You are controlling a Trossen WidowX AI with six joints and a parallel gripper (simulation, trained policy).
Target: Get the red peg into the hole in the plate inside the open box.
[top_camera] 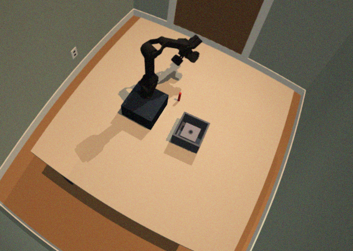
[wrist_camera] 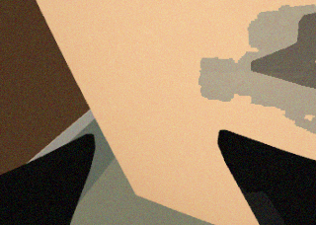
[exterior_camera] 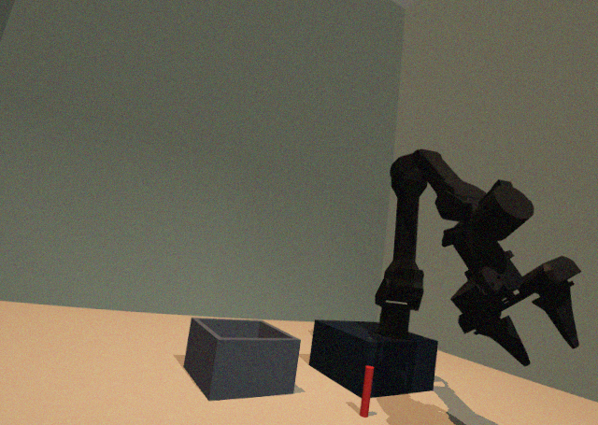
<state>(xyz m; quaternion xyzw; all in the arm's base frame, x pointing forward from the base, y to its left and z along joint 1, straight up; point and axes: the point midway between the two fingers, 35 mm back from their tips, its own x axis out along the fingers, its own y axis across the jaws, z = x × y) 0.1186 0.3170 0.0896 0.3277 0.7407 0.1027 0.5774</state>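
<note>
The red peg [top_camera: 179, 96] [exterior_camera: 366, 391] stands upright on the table, near the robot's base and beside the box. The open dark grey box [top_camera: 184, 146] [exterior_camera: 253, 367] stands on the table. In the top view, the pale plate [top_camera: 186, 127] with a round hole shows at its bottom; in the exterior view the box walls hide the plate. My gripper [exterior_camera: 551, 355] [wrist_camera: 157, 138] is open, with nothing between its fingers. It hangs high above the table, well away from the peg, on the side away from the box. The peg and the box are not in the wrist view.
The arm's dark base block [top_camera: 145, 106] [exterior_camera: 401, 367] stands beside the peg and the box. The tan table [top_camera: 233, 157] [exterior_camera: 72, 362] carries everything. The wrist view shows a table edge, and the arm's shadow lies on the table top.
</note>
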